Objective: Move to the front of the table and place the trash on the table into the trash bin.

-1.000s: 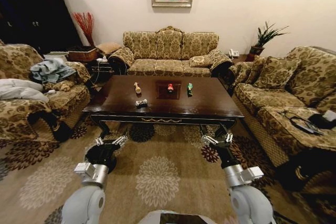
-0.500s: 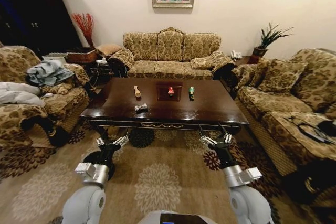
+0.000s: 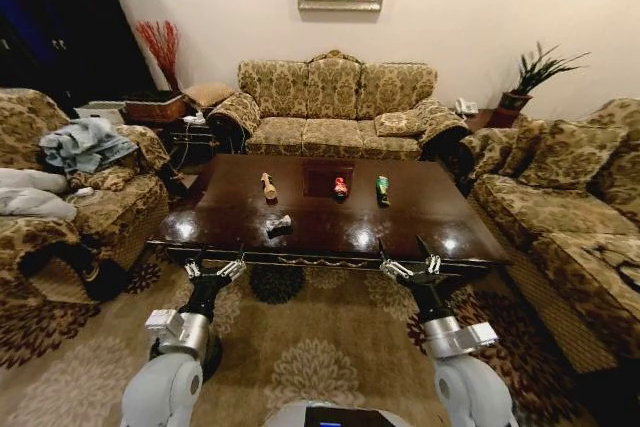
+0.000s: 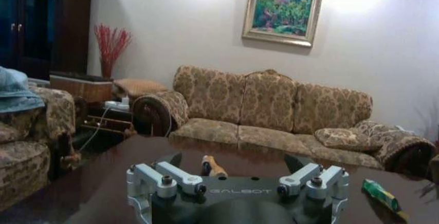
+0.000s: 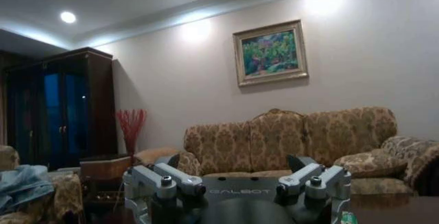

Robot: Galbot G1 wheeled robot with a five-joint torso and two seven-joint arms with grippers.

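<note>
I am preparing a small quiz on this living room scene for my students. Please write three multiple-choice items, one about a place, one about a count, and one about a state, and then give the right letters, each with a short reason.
1. Where does the grey-black piece lie on the table?
A. at the far edge, next to the sofa
B. nearer the robot than the row of three other pieces
C. on the carpet under the table

2. How many small pieces of trash lie on the table?
A. two
B. four
C. six

3. In what state are the left gripper and right gripper?
A. both open and empty
B. both shut on a bottle
C. one holds the red piece

Answers:
1 B: it lies in front of the tan bottle-shaped piece, red piece and green bottle.
2 B: these four are all that lie there.
3 A: the fingers stand apart before the table's near edge, holding nothing.
</note>
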